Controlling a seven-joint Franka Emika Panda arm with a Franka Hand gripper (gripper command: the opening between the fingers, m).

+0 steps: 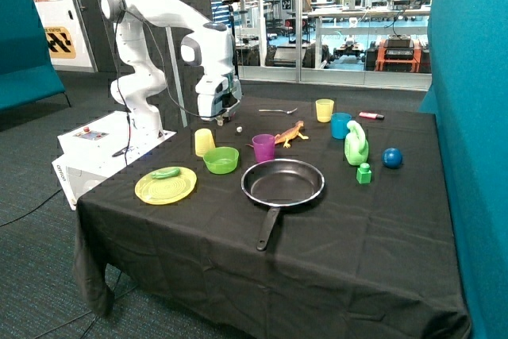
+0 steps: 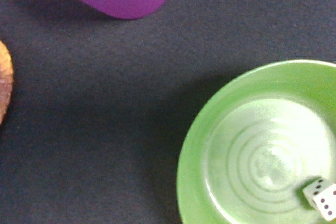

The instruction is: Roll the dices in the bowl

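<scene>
With a white die [image 2: 321, 198] already resting in the green bowl [image 2: 195, 156] under the gripper [image 1: 225, 119], whose finger state I could not tell, collecting the other die [image 1: 240, 128] lying on the cloth close beside it seemed the careful step.

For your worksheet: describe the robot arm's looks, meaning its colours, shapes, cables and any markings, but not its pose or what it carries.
The arm is glossy white, built of rounded tubular segments with dark grey rings at the joints. A thin black cable hangs beside it. The hand has a blocky white body, dark underneath. The arm stands on a white base box that carries a small red button. No markings on the arm can be read.
</scene>
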